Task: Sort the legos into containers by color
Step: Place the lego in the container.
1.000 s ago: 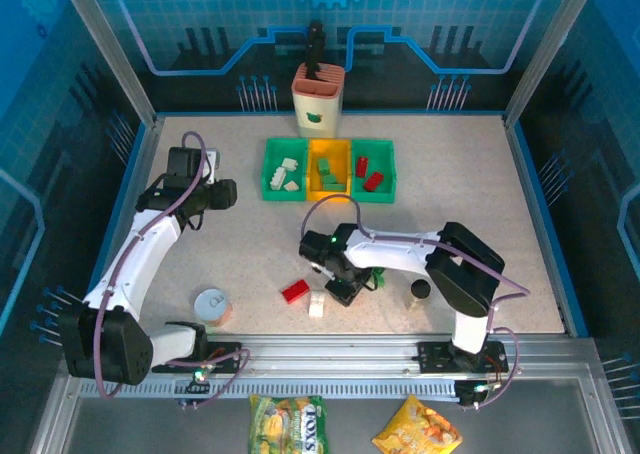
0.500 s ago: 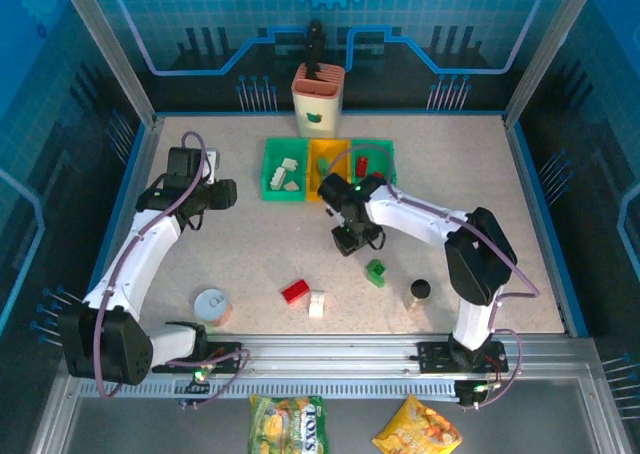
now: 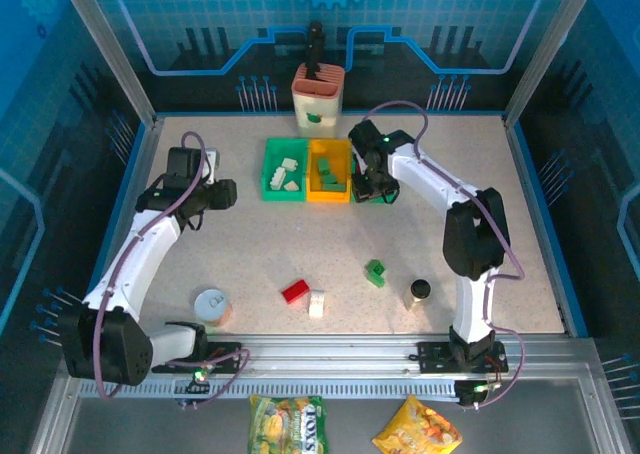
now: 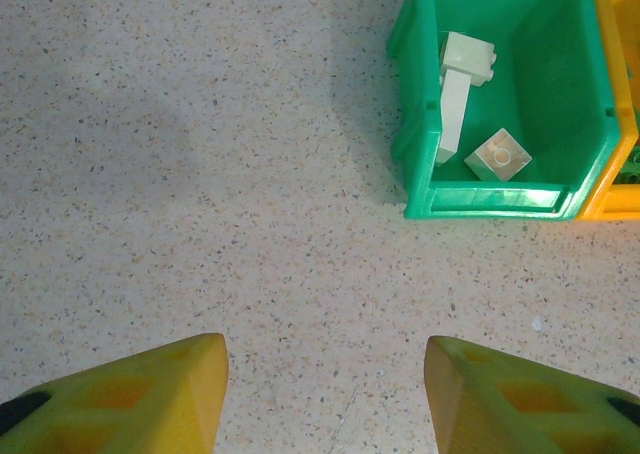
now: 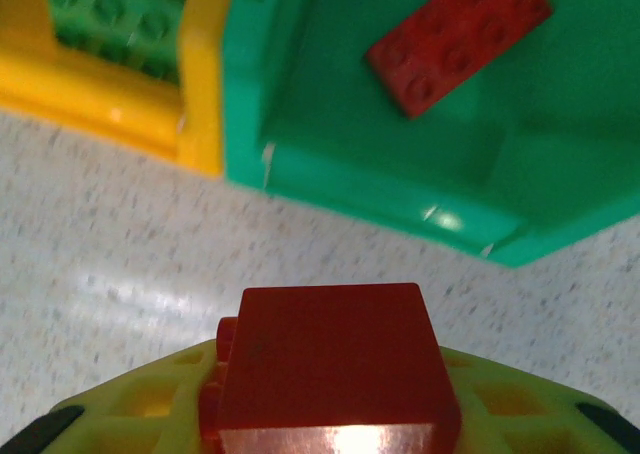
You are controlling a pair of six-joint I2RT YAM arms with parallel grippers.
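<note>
Right wrist view: I'm carrying the held red brick [image 5: 335,364] w/ the right gripper [image 3: 372,184] jaws clamped on its sides, and it's hanging over bare table [image 3: 250,244], just short of the near wall of the right green bin [image 5: 330,189]. Top external is putting that gripper at the front of the same bin

What I'm worrying about: if I'm letting go from here, I'm judging the brick is hitting the rim or the table outside and bouncing off. Cause: not far enough fwd yet. The yellow bin [image 5: 100,79] is touching the green one, so any sideways drift toward it is dropping red in w/ the green bricks [image 5: 110,14]. Coming in too low is risking the fingers catching the wall and shoving the whole row

Left gripper [image 4: 322,374] is hovering over bare table near the left green bin [image 4: 415,144], jaws apart, nothing btwn them

Counting:
- 3 bins
- 3 white bricks [image 4: 452,109] in the left green bin
- green in the yellow bin: at least 2, can't split them further
- 1 binned red brick [image 5: 460,39] showing, rest of that bin hidden
- loose on the table: 1 loose red brick [image 3: 294,291], 1 loose white brick [image 3: 316,304] just beside it, 1 loose green brick [image 3: 375,272] apart from both
- 1 held
- non-task: 1 black-capped bottle [image 3: 420,292], 1 tin [image 3: 211,304], 1 cup [image 3: 318,99]
</note>
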